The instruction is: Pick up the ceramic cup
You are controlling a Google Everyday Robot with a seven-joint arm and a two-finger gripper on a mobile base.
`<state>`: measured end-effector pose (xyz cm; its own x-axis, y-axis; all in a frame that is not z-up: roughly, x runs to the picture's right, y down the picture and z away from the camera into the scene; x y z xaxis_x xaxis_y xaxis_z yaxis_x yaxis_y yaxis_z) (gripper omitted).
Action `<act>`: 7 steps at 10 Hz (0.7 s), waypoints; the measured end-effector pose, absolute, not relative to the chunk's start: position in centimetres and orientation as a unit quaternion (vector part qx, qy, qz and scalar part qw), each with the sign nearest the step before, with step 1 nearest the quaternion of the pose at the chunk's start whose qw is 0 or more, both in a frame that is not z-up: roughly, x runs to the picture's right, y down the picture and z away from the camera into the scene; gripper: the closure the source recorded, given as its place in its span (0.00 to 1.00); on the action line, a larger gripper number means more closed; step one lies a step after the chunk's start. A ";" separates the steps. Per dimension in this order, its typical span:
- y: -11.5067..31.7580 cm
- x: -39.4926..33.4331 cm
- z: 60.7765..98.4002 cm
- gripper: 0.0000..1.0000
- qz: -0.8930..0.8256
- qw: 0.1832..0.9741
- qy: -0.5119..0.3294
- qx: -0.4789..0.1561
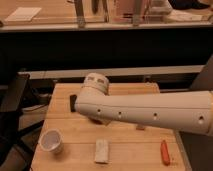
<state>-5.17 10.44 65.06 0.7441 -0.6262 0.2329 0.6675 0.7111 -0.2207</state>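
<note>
The ceramic cup (pixel 51 141) is small, white and round. It stands upright near the front left corner of the wooden table (pixel 125 145). My white arm (pixel 145 112) reaches in from the right across the middle of the table and ends in a round joint (pixel 95 83). My gripper is mostly hidden behind the arm and only a pale finger tip shows just below the arm's end. The arm's end is above and to the right of the cup, well apart from it.
A black block (pixel 73 102) lies at the back left, partly behind the arm. A white oblong piece (pixel 102 151) lies at the front centre. An orange carrot-like thing (pixel 164 152) lies at the front right. A dark counter runs behind the table.
</note>
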 end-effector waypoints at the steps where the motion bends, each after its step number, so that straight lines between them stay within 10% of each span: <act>1: 10.6 -6.1 65.2 0.20 -0.357 0.920 -0.076 -0.144; 7: 11.7 -8.0 65.6 0.20 -0.393 0.903 -0.106 -0.141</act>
